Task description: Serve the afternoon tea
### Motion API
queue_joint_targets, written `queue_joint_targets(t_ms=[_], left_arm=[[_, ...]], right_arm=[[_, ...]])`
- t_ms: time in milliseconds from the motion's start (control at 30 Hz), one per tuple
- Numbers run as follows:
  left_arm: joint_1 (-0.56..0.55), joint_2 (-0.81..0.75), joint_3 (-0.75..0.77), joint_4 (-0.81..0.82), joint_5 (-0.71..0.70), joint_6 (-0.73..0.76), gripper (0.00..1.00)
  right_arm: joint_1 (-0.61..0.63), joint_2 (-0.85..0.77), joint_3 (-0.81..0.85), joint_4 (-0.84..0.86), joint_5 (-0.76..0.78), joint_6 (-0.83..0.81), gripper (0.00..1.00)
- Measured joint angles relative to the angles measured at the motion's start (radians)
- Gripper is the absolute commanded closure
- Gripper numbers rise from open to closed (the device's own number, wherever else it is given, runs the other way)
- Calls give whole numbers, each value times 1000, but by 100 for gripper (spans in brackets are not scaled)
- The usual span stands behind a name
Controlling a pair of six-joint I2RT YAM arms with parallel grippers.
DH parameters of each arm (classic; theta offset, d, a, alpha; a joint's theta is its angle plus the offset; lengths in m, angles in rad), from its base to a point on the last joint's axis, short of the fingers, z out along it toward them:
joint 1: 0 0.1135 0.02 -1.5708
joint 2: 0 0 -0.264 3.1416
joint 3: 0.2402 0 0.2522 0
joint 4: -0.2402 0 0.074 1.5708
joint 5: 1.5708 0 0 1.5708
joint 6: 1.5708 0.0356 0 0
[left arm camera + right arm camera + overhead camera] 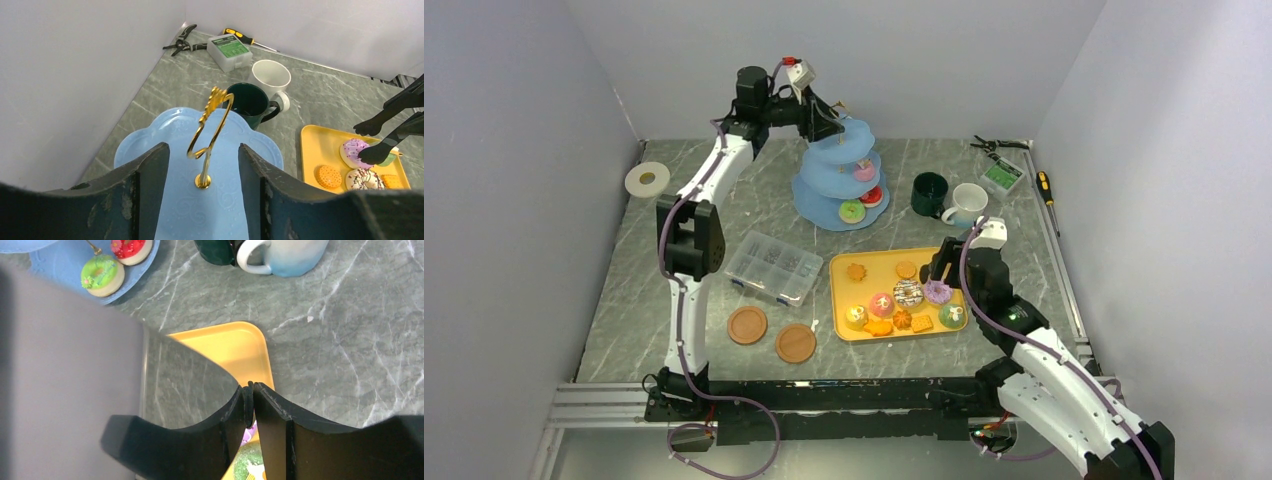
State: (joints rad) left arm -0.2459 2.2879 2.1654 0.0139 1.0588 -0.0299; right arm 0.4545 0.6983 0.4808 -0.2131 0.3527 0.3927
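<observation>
A light-blue three-tier stand (pixel 814 205) topped by a gold loop (pixel 215 98) rises from a grey-green worktop (pixel 914 152) veined in white. Its tiers carry a pink doughnut (pixel 864 171), a red-topped cake (pixel 873 196) and a green-iced doughnut (pixel 852 211). At right sit a dark-green mug (pixel 929 193) and a white mug (pixel 969 203). Nearer, a yellow tray (pixel 879 278) holds a purple-iced doughnut (pixel 938 292), a white doughnut (pixel 908 293) streaked dark brown, and orange biscuits (pixel 856 271). Two brown discs (pixel 747 325) lie near left.

Green sticker: we see dark print on it, too small to read; it sits on top of the small white plastic box (pixel 1001 177), at two o'clock from the white ceramic mug (pixel 969 203).
Other writing: we can read none.
</observation>
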Motion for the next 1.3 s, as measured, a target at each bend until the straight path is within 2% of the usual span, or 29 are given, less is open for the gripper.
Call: queue_joint_targets(t_ms=[333,533,767,933,1200,1300], left_arm=[[-35,-8,-40,58,-63,34,76],[-51,-67,-152,95,-150,77,83],[-80,-168,-274,101,-282,150,87],[-104,-211,-307,94,-374,199,86],[-136,-316,-443,118,-517,257,81],[-145,-345,-479,122,-575,250,74]], right_arm=[[0,-12,-43,-29,17,39,30],[0,-12,-50,-28,18,43,31],[0,-10,-50,-31,32,47,33],[1,-4,-49,-35,37,47,34],[29,-4,-6,-98,56,48,34],[40,-4,11,-114,70,49,34]])
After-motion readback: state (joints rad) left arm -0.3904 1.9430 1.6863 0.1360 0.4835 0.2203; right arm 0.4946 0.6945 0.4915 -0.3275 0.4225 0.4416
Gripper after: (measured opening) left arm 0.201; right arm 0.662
